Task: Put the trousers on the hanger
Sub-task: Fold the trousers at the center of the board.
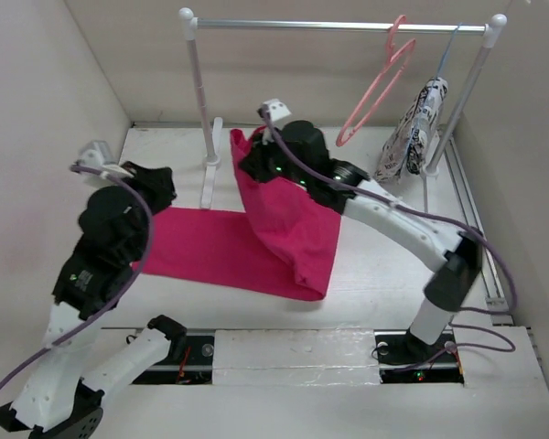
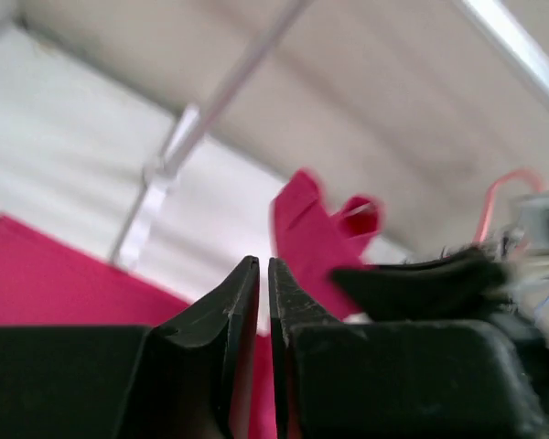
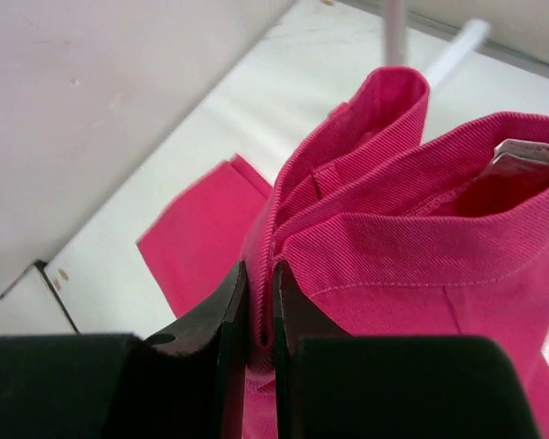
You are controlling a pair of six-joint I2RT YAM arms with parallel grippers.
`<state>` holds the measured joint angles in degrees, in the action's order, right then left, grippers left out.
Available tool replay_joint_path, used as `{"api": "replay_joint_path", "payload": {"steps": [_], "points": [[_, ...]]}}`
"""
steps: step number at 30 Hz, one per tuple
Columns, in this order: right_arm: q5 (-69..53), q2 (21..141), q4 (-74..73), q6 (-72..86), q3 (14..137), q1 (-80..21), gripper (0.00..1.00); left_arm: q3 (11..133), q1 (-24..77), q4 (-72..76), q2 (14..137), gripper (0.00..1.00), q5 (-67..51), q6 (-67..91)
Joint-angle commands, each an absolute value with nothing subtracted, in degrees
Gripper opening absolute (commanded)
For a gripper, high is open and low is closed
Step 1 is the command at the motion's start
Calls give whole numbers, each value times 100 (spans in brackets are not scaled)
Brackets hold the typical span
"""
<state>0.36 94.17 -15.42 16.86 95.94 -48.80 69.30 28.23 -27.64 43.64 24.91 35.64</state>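
The magenta trousers (image 1: 274,229) are partly lifted: one end hangs from my right gripper (image 1: 256,155), the rest lies flat on the table toward the left. In the right wrist view the right gripper (image 3: 259,274) is shut on a fold of the trousers (image 3: 393,247) near the waistband. My left gripper (image 1: 156,183) hovers at the left end of the cloth; in the left wrist view the left gripper (image 2: 263,265) is shut and empty above the trousers (image 2: 37,283). The salmon-pink hanger (image 1: 380,87) hangs on the rail at the back right.
A white rail stand (image 1: 339,26) spans the back, its left post (image 1: 201,101) just behind the trousers. A white garment with black print (image 1: 412,128) hangs on a thin blue hanger (image 1: 446,50) at the rail's right end. Walls close in left and right.
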Motion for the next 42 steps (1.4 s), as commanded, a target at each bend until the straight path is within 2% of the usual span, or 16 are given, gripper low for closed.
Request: {"api": "replay_joint_path", "payload": {"steps": [1, 6, 7, 8, 9, 11, 14, 16, 18, 20, 22, 23, 27, 32, 38, 42], "points": [[-359, 10333, -142, 1880, 10937, -5272, 0, 8142, 2821, -3260, 4570, 7, 3679, 3138], [-1115, 12231, 360, 2328, 12495, -5817, 0, 9421, 2874, -3445, 4860, 7, 4604, 2646], [-1229, 12887, 404, 2494, 12759, -5914, 5, 9457, 2874, -3471, 4843, 8, 4675, 2672], [-1552, 13242, 509, 2566, 13023, -5993, 35, 9396, 2874, -3489, 4825, 9, 4711, 2689], [-1738, 13558, 458, 2662, 13547, -6055, 52, 9326, 2874, -3454, 4773, 11, 4737, 2681], [-2439, 14112, 81, 2856, 13894, -6056, 75, 8922, 2874, -3331, 4588, 22, 4808, 2715], [-2331, 13111, 534, 2541, 12521, -5916, 77, 8334, 2874, -3287, 4404, 42, 4808, 2760], [-2171, 12440, 676, 2365, 11005, -5749, 78, 7782, 2874, -3348, 4351, 44, 4755, 2864], [-2171, 11624, 861, 2347, 10138, -5530, 70, 7254, 2874, -3261, 4298, 44, 4467, 3162], [-2110, 11164, 652, 2067, 9135, -5441, 56, 6314, 2874, -2876, 4341, 45, 4150, 3252], [-1996, 10601, 344, 1768, 8607, -5388, 25, 5734, 2874, -2647, 4743, 45, 3651, 3507], [-1943, 10121, 73, 1540, 7830, -5388, 0, 5243, 2813, -2271, 5312, 45, 3265, 3611], [-1679, 9616, -264, 1380, 6759, -5388, 0, 4888, 2171, -1768, 6080, 45, 2288, 3464], [-1600, 9439, -106, 1310, 5356, -5335, 0, 4219, -12, -1116, 6916, 45, 119, 3410], [-1433, 9677, 35, 1239, 4650, -4757, 0, 3394, -1826, -951, 7620, 44, -1911, 3937], [-1284, 9502, -297, 977, 4438, -4203, 0, 2865, -2347, -922, 7516, 44, -2259, 4052]]}}
